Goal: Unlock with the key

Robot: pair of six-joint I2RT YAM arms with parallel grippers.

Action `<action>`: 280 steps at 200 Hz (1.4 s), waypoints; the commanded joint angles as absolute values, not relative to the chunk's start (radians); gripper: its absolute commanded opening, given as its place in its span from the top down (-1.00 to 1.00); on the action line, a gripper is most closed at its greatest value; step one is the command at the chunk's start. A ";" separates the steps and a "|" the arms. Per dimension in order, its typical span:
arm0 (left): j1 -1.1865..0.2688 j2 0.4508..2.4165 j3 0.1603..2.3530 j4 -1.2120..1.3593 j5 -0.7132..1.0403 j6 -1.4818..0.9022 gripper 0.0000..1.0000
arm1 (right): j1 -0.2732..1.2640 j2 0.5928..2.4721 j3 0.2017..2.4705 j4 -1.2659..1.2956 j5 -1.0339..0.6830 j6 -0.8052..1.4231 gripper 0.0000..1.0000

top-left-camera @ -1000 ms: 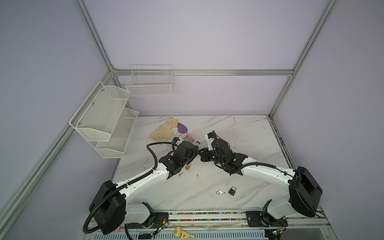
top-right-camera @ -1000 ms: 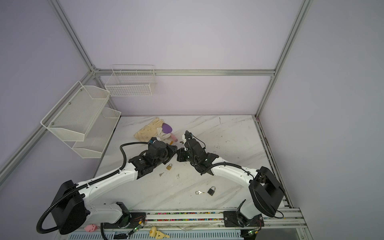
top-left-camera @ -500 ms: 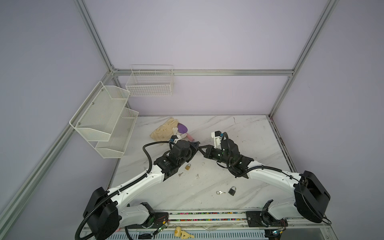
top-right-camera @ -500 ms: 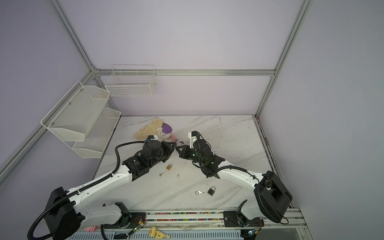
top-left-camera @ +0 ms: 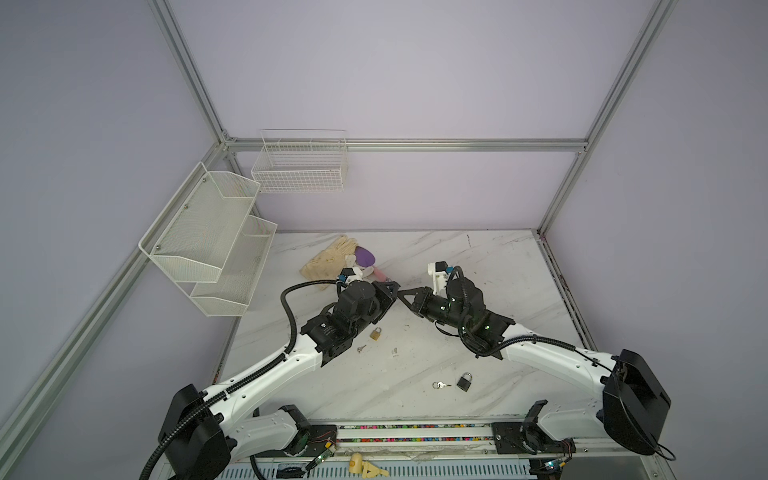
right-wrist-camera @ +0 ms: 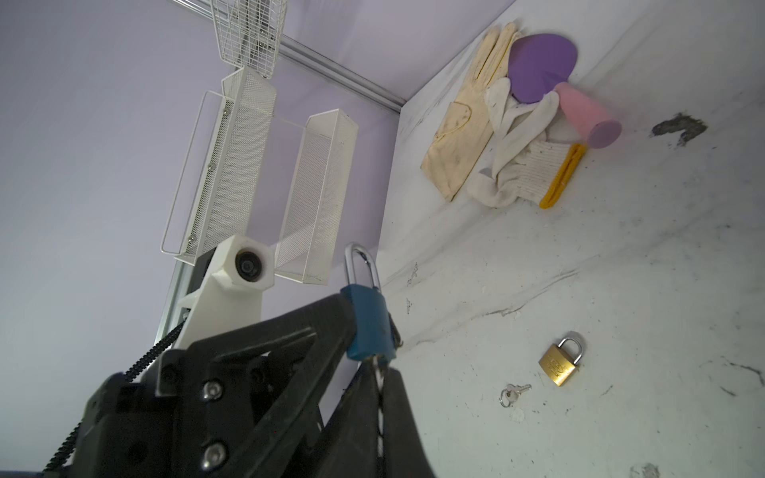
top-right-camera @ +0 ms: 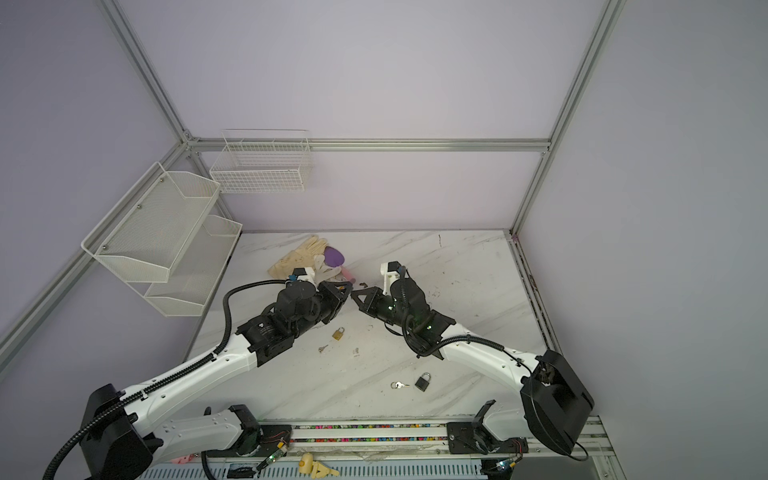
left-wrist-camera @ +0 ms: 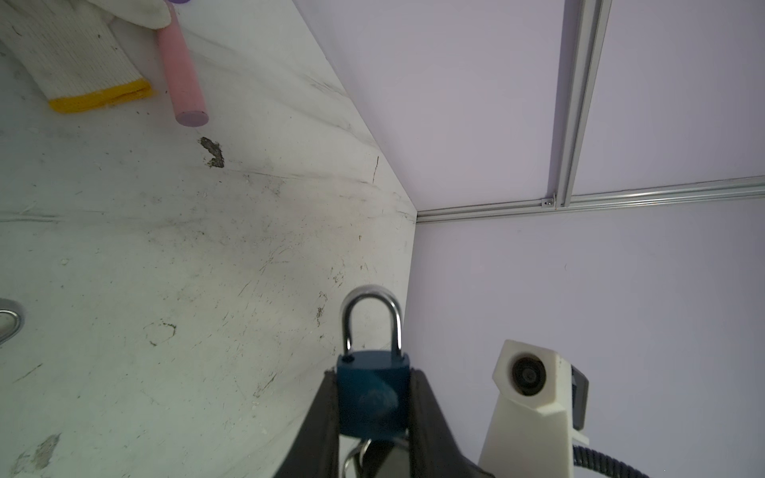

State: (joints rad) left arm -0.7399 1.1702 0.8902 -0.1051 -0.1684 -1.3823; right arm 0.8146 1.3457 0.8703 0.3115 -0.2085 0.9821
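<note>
In the left wrist view the key (left-wrist-camera: pixel 364 451) under the blue padlock (left-wrist-camera: pixel 372 397) is dark, blurred and cut by the picture's edge, so we cannot tell whether it is pushed into the padlock. In the right wrist view the right gripper (right-wrist-camera: pixel 378 374) hides all but a sliver of it, and in both top views the padlock is too small for us to make out.

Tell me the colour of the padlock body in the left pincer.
Blue. The padlock shows best in the left wrist view.

Blue padlock (left-wrist-camera: pixel 372 401) looks matt, its metal shackle (left-wrist-camera: pixel 371 292) shiny, the marble-look tabletop (left-wrist-camera: pixel 165 248) scuffed.
</note>
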 commanded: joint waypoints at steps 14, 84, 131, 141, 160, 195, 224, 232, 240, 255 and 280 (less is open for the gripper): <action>-0.749 1.156 0.959 -0.199 -0.188 -1.280 1.00 | 0.814 1.287 0.923 0.178 -0.080 0.813 0.69; -0.719 1.070 0.900 -0.232 -0.180 -0.896 1.00 | 0.798 1.197 0.918 -0.048 -0.079 0.630 -0.02; -0.725 0.969 0.755 -0.079 -0.058 -0.457 1.00 | 0.778 1.143 1.032 -0.269 -0.080 0.496 -0.31; -0.731 0.948 0.707 -0.011 -0.018 -0.372 1.00 | 0.778 1.148 1.073 -0.315 -0.094 0.467 -0.33; -0.740 0.927 0.625 0.108 0.042 -0.249 1.00 | 0.778 1.164 1.137 -0.387 -0.113 0.433 -0.37; -0.774 0.969 0.570 0.249 0.061 -0.119 1.00 | 0.778 1.231 1.233 -0.470 -0.152 0.374 -0.38; -0.834 1.023 0.585 0.276 -0.008 -0.051 1.00 | 0.786 1.288 1.273 -0.512 -0.161 0.370 -0.40; -0.846 1.035 0.587 0.287 -0.017 -0.040 1.00 | 0.790 1.300 1.285 -0.525 -0.148 0.370 -0.39; -0.855 1.045 0.591 0.295 -0.026 -0.035 1.00 | 0.792 1.309 1.295 -0.536 -0.133 0.371 -0.40; -0.869 1.063 0.601 0.299 -0.042 -0.027 1.00 | 0.794 1.329 1.315 -0.561 -0.114 0.370 -0.40; -0.886 1.075 0.607 0.303 -0.079 -0.013 1.00 | 0.796 1.354 1.337 -0.610 -0.065 0.357 -0.41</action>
